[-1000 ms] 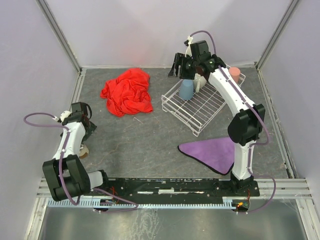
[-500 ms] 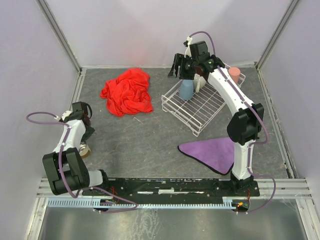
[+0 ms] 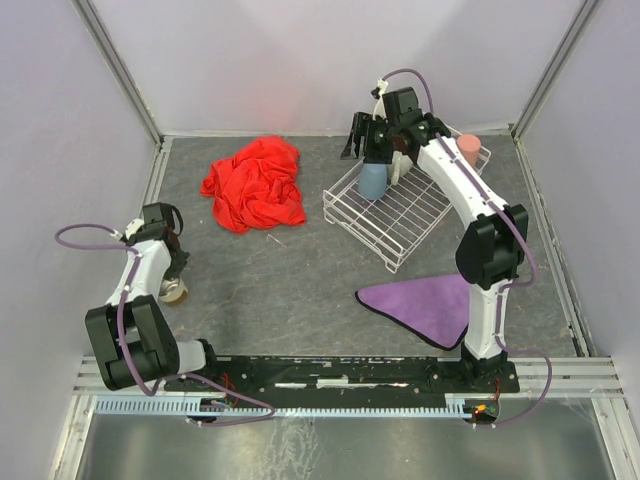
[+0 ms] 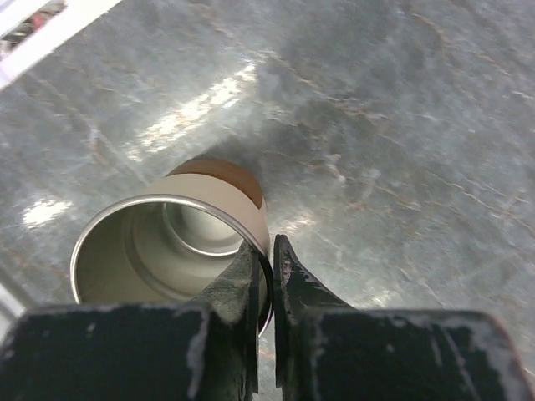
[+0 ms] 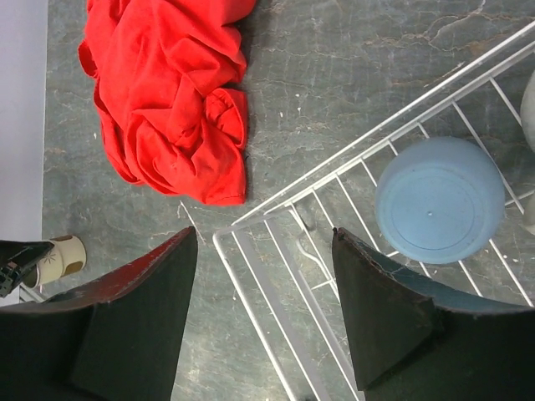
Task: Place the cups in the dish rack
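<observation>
1. Left fingers (image 4: 294, 288) pinch the wall of the tin-like cup (image 4: 167, 242), one inside the rim and one outside; whether it clears the tabletop (image 4: 401, 125) is unclear.
2. Right fingers (image 5: 134, 317) gape wide over a corner of the dish rack (image 3: 398, 222), near the upturned light-blue cup (image 5: 439, 200).
3. A greyish shape (image 5: 529, 104) beside it is cut off.

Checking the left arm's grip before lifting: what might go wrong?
The left gripper pinches only the thin rim of the cream, metal-lined cup; it may swivel or slip when lifted. The open right gripper hovers over the white wire dish rack beside the upturned light-blue cup, well clear of the left arm.
</observation>
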Controlling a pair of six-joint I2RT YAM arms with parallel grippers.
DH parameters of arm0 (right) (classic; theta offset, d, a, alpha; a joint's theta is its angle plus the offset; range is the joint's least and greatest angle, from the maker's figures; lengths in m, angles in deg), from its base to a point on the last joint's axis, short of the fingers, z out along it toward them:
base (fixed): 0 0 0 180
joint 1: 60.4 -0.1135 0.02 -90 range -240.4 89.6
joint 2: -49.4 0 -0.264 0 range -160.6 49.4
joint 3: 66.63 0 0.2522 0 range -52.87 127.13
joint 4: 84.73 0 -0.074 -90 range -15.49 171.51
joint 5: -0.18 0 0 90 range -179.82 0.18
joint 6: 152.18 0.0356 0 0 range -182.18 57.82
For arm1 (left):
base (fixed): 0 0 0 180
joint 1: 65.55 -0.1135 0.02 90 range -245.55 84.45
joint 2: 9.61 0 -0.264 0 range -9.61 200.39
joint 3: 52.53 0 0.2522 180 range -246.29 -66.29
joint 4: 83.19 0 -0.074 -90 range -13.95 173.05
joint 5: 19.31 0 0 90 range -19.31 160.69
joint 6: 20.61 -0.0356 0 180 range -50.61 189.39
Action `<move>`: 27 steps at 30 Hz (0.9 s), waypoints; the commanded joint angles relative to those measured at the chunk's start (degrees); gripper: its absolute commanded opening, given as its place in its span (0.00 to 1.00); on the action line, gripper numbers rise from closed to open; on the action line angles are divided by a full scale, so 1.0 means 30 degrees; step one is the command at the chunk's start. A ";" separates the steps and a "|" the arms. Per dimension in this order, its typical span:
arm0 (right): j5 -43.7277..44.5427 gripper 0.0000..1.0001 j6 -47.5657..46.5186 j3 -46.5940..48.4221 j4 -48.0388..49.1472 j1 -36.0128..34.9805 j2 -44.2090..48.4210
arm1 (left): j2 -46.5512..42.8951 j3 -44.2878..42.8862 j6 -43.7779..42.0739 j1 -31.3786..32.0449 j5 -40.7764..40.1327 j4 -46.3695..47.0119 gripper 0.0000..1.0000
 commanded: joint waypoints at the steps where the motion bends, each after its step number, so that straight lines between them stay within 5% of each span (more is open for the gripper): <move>1: -0.0135 0.73 -0.0121 -0.0437 0.1118 0.0348 0.1306 | -0.0321 -0.0856 -0.0223 0.0110 0.3880 0.1975 0.03; 7: -0.0835 0.73 0.0172 -0.1764 0.1649 0.0651 0.2340 | 0.1041 -0.5623 -0.0098 0.3927 0.5874 0.2772 0.03; 15: -0.3480 0.74 0.1006 -0.2719 0.2132 0.1011 0.3580 | 0.3064 -0.8921 0.2888 0.7055 1.1758 0.7702 0.03; 20: -0.7417 0.77 0.5190 -0.5472 0.6308 0.1051 0.4582 | 0.3879 -0.8899 0.7625 0.7177 1.6467 1.3292 0.03; 27: -0.9367 0.83 1.0612 -0.8460 1.2447 0.1005 0.5909 | 0.4544 -0.7750 1.4449 0.7249 1.9119 2.1066 0.03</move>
